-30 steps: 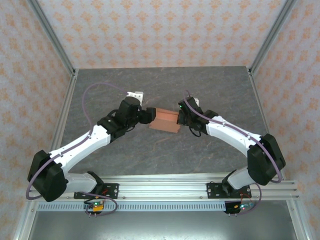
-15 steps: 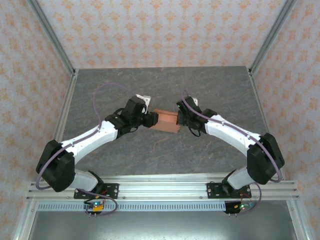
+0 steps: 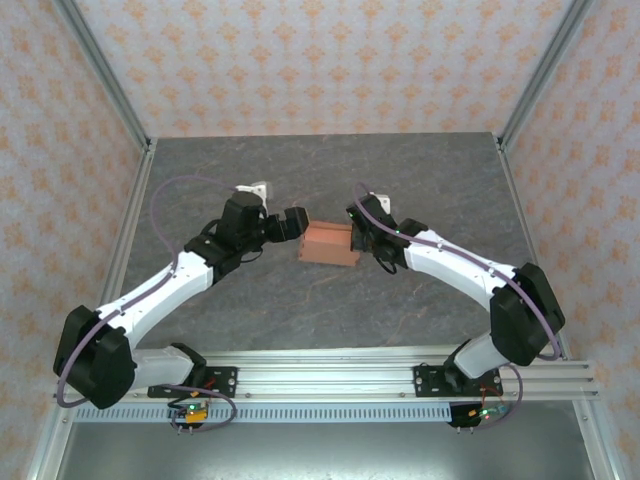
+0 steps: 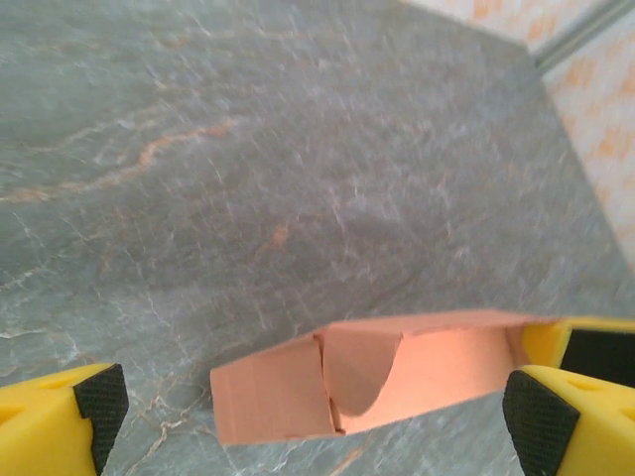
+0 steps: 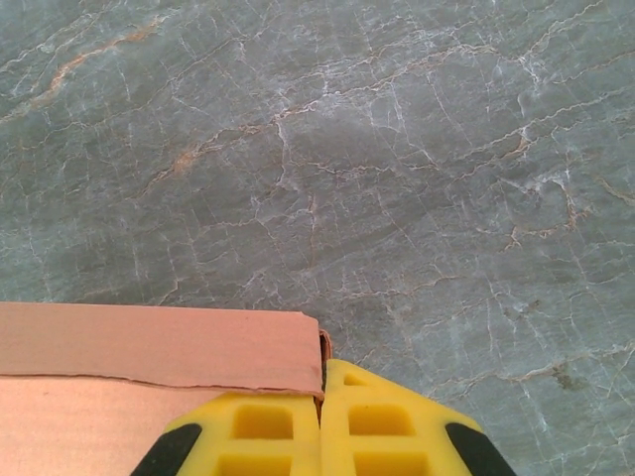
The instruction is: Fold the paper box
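Salmon-orange paper box (image 3: 327, 243) stays pinched in the right gripper (image 5: 320, 387) — the left gripper (image 3: 297, 226), jaws spread, has backed off, leaving the facing end flap apparently untucked.

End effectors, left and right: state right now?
Left end effector: open, fingers wide apart on either side of the paper box.
Right end effector: closed, holding an edge of the paper box.

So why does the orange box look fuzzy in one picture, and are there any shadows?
Left wrist view: the gripper is moving, so the salmon-orange paper box's edges and the grey marble table look soft. Right wrist view: sharp, with the table's veins crisp. Top external view: even light, no glare, only faint, soft shadows on the table.
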You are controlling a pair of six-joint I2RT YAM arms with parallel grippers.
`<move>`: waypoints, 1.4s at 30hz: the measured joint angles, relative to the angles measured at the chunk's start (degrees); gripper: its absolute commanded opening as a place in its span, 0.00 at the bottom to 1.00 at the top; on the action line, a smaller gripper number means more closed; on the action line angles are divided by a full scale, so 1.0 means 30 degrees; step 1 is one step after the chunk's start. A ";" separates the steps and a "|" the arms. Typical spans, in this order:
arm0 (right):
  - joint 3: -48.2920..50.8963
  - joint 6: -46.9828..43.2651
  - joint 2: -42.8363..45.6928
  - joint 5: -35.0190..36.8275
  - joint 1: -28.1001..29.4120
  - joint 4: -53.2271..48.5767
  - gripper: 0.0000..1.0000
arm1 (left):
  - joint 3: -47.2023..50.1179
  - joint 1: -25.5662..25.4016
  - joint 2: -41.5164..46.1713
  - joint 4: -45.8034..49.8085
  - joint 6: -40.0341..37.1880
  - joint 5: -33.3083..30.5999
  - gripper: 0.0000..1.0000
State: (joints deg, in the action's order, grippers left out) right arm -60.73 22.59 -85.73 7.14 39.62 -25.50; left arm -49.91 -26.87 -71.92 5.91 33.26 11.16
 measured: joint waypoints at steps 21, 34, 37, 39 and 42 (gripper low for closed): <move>0.0262 0.0423 -0.0699 0.2579 0.0750 0.1260 0.05 | 0.1020 -0.0007 -0.3927 -0.1268 0.7031 0.0998 0.54; 0.1501 -0.0321 -0.0430 0.4087 0.0911 0.3242 0.05 | 0.1173 0.0539 -0.2557 -0.1326 0.8918 0.0066 0.97; 0.1647 -0.0627 -0.0423 0.4167 0.0911 0.3519 0.05 | -0.0029 0.1005 -0.2535 -0.0882 0.8969 -0.0015 0.97; 0.1814 -0.0765 -0.0386 0.4211 0.0911 0.3818 0.05 | -0.1049 0.0991 -0.2841 -0.0794 0.9129 0.0138 0.97; 0.2193 -0.0874 -0.0211 0.4401 0.1005 0.4291 0.05 | -0.2200 0.0823 -0.3767 -0.1144 0.9785 0.0321 0.96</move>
State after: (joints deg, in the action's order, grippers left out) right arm -54.15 19.97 -86.37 20.34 42.63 -12.62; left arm -56.51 -24.40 -83.22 2.48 62.61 12.12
